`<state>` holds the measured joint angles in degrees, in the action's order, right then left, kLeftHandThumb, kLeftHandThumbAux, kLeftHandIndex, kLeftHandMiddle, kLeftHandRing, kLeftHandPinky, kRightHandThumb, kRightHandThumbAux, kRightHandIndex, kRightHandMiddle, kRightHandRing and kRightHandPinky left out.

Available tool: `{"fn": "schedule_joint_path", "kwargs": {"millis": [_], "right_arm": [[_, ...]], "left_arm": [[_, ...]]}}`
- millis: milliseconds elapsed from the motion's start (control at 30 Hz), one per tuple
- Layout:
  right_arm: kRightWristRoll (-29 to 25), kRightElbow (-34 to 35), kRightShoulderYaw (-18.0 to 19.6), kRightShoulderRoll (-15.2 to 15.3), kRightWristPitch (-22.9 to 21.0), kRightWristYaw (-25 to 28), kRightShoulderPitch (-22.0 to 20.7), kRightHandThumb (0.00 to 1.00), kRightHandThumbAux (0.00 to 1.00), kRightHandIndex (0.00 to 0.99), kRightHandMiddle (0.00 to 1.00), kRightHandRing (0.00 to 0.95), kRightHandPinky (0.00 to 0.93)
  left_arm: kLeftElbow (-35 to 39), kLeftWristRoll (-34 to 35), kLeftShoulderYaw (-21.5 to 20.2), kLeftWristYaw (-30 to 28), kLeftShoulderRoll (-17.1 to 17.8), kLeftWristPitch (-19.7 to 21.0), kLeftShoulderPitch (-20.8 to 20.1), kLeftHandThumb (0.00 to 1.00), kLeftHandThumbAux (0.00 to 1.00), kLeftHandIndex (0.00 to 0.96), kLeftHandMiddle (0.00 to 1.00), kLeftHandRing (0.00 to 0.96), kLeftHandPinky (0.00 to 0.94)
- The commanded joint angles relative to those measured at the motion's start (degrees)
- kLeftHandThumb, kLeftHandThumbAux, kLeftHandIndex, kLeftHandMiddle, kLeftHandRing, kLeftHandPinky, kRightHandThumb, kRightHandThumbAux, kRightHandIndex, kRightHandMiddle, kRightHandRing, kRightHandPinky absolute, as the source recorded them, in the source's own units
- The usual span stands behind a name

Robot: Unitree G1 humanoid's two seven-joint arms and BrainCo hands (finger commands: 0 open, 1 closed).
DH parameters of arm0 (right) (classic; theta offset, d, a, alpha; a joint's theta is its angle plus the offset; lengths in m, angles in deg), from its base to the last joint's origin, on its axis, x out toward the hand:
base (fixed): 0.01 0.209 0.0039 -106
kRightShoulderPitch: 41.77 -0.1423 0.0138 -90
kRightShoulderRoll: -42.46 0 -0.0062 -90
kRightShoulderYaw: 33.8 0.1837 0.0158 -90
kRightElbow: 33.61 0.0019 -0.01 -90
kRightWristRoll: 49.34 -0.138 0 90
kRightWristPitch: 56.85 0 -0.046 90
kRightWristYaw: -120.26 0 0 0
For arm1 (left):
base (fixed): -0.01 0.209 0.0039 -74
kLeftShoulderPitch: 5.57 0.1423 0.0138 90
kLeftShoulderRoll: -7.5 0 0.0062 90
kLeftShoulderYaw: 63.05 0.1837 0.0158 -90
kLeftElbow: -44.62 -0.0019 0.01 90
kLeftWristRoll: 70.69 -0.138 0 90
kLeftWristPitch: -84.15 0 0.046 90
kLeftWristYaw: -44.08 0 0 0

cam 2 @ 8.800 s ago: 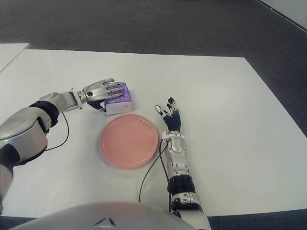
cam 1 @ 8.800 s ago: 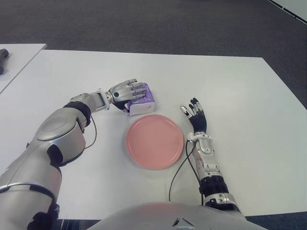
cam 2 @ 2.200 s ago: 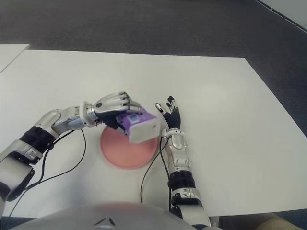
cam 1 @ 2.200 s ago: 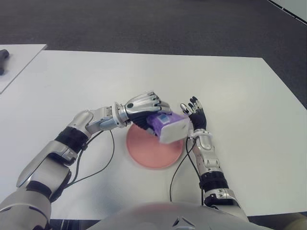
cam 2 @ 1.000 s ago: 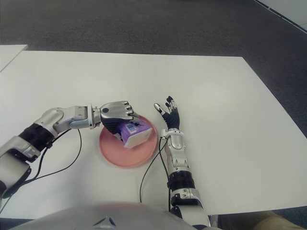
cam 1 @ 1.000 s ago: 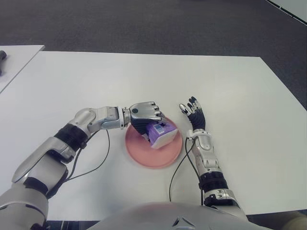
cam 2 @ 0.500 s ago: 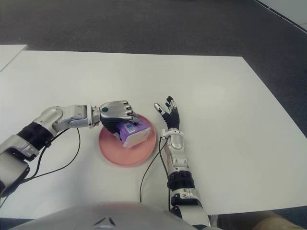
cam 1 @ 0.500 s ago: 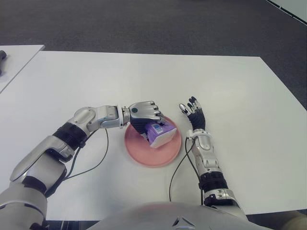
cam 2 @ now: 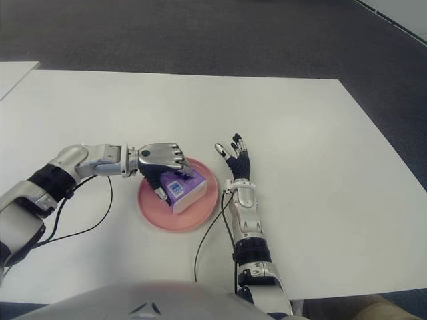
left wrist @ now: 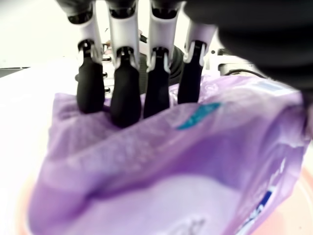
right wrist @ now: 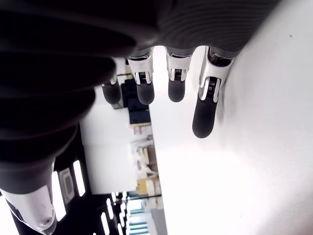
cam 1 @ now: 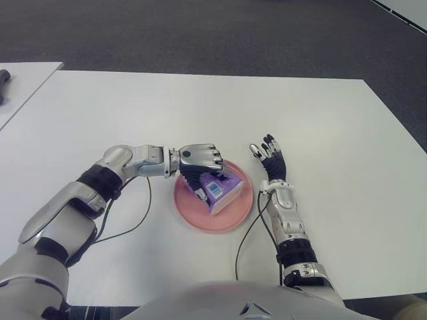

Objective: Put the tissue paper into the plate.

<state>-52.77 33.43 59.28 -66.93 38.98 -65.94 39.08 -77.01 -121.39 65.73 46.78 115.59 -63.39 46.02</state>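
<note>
A purple tissue pack (cam 1: 219, 191) lies tilted inside the pink plate (cam 1: 193, 215) near the middle of the white table. My left hand (cam 1: 200, 162) is curled over the pack's far side, and its dark fingertips (left wrist: 124, 98) press into the purple wrapper (left wrist: 161, 166) in the left wrist view. My right hand (cam 1: 269, 157) shows just right of the plate, fingers (right wrist: 204, 115) spread and holding nothing.
The white table (cam 1: 333, 120) stretches wide around the plate. A black cable (cam 1: 248, 233) runs from the right wrist toward my body, another (cam 1: 130, 220) loops from the left forearm. A second white table's corner (cam 1: 20, 80) shows at far left.
The left hand has carried the tissue pack over from beside the plate, so it now lies tilted in the plate with its barcode end toward me. The right hand has stayed where it was.
</note>
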Motion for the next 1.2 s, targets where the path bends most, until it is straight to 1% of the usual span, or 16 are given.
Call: {"fn": "schedule_joint_path", "kwargs": {"millis": [33, 233, 533, 667, 900, 1200], "right_arm": [[0.1, -3.25, 0.2, -0.92, -2.61, -0.34, 2.82, 0.204, 0.66, 0.0, 0.0, 0.0, 0.009], [0.03, -3.6, 0.31, -0.82, -2.52, -0.29, 2.56, 0.204, 0.66, 0.0, 0.0, 0.0, 0.009], [-0.07, -4.12, 0.51, -0.66, -2.48, -0.21, 2.09, 0.204, 0.66, 0.0, 0.0, 0.0, 0.009], [-0.11, -4.45, 0.59, -0.59, -2.41, -0.18, 1.84, 0.204, 0.66, 0.0, 0.0, 0.0, 0.009], [-0.14, -5.05, 0.74, -0.54, -2.25, -0.16, 1.43, 0.204, 0.66, 0.0, 0.0, 0.0, 0.009], [-0.15, -5.7, 0.84, -0.52, -1.99, -0.18, 1.0, 0.204, 0.66, 0.0, 0.0, 0.0, 0.009]], "left_arm": [[-0.25, -4.68, 1.84, -1.39, 1.12, 1.69, 2.83, 0.237, 0.115, 0.002, 0.001, 0.001, 0.001], [-0.43, -4.75, 1.97, -1.13, 0.94, 1.96, 2.85, 0.232, 0.118, 0.0, 0.0, 0.0, 0.0], [1.91, -0.46, 1.14, -5.49, 1.49, 0.98, 3.06, 0.249, 0.117, 0.0, 0.0, 0.0, 0.0], [2.23, 1.81, 0.95, -8.16, 1.66, 0.84, 3.39, 0.279, 0.116, 0.0, 0.0, 0.0, 0.0], [1.68, 4.22, 0.52, -10.3, 1.66, 0.18, 3.79, 0.309, 0.116, 0.0, 0.0, 0.0, 0.0], [1.71, 5.1, -0.24, -12.03, 1.41, 0.29, 3.93, 0.34, 0.118, 0.0, 0.0, 0.0, 0.0]]}}
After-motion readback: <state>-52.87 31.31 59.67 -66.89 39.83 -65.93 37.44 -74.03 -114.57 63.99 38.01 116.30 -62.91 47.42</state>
